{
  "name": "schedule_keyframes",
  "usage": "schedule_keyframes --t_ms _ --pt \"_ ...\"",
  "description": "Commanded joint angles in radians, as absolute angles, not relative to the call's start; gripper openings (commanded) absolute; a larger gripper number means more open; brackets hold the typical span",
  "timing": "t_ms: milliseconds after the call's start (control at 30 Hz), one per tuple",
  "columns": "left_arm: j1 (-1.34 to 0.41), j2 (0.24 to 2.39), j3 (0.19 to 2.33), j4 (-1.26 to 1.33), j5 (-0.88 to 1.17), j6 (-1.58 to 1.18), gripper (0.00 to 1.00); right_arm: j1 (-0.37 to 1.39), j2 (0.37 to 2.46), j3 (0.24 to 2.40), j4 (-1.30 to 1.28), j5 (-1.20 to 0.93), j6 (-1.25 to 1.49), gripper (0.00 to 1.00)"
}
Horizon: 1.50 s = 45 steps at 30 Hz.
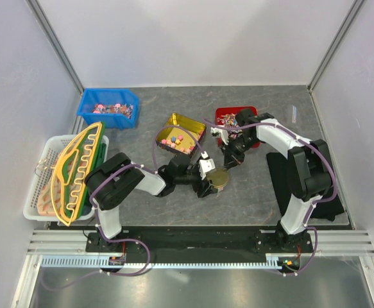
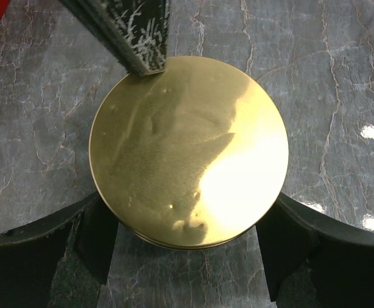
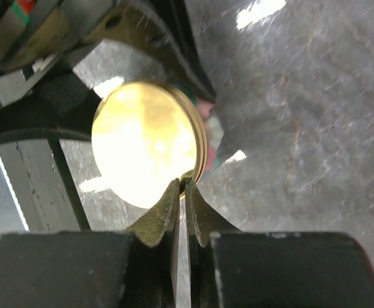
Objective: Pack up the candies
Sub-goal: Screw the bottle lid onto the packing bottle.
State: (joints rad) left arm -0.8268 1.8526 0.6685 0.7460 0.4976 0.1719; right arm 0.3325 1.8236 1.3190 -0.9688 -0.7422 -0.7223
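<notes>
The candies (image 1: 176, 140), small sweets in mixed colours, lie in an open rectangular gold tin (image 1: 188, 120) mid-table. A round clear jar with a gold lid (image 1: 219, 178) stands in front of it. Its shiny lid (image 2: 188, 151) fills the left wrist view. My left gripper (image 2: 187, 256) has a finger against each side of the jar. My right gripper (image 3: 185, 186) is shut on the lid's far rim. One of its fingers (image 2: 142, 38) shows at the lid's far edge. The lid (image 3: 145, 151) looks tilted, with pink and green candy (image 3: 207, 122) showing behind it.
A blue bin (image 1: 87, 112) of wrapped sweets stands at the back left and a red bin (image 1: 224, 113) behind the right arm. A white basket (image 1: 36, 192) holding a yellow-green rack sits at the left edge. A black mat (image 1: 278, 186) lies at the right.
</notes>
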Motion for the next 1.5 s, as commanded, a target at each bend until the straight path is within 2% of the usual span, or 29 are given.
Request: schedule_keyframes --t_ms 0,333,433,533,567,700,967,1267,1467 --pt "-0.821 1.888 0.676 0.660 0.410 0.195 0.57 0.345 1.770 1.261 -1.104 -0.756 -0.758 0.11" --pt "-0.819 1.888 0.676 0.658 0.411 0.196 0.57 0.344 1.709 1.227 -1.134 -0.752 -0.778 0.11" --pt "-0.819 1.888 0.675 0.660 0.414 0.195 0.57 0.328 1.680 1.256 -1.129 -0.736 -0.776 0.15" --pt "-0.821 1.888 0.675 0.658 0.417 0.198 0.57 0.304 1.681 1.318 -1.117 -0.724 -0.767 0.27" --pt "-0.821 1.888 0.676 0.658 0.417 0.198 0.57 0.298 1.699 1.336 -1.115 -0.724 -0.762 0.34" --pt "-0.821 1.888 0.676 0.658 0.417 0.198 0.57 0.298 1.785 1.446 -1.108 -0.765 -0.744 0.36" --pt "-0.819 1.890 0.678 0.657 0.419 0.198 0.57 0.362 1.965 1.569 -1.081 -0.801 -0.729 0.37" --pt "-0.821 1.888 0.678 0.657 0.420 0.199 0.57 0.391 2.003 1.575 -1.075 -0.822 -0.732 0.40" --pt "-0.821 1.888 0.678 0.653 0.420 0.198 0.57 0.397 2.011 1.529 -1.065 -0.819 -0.733 0.27"
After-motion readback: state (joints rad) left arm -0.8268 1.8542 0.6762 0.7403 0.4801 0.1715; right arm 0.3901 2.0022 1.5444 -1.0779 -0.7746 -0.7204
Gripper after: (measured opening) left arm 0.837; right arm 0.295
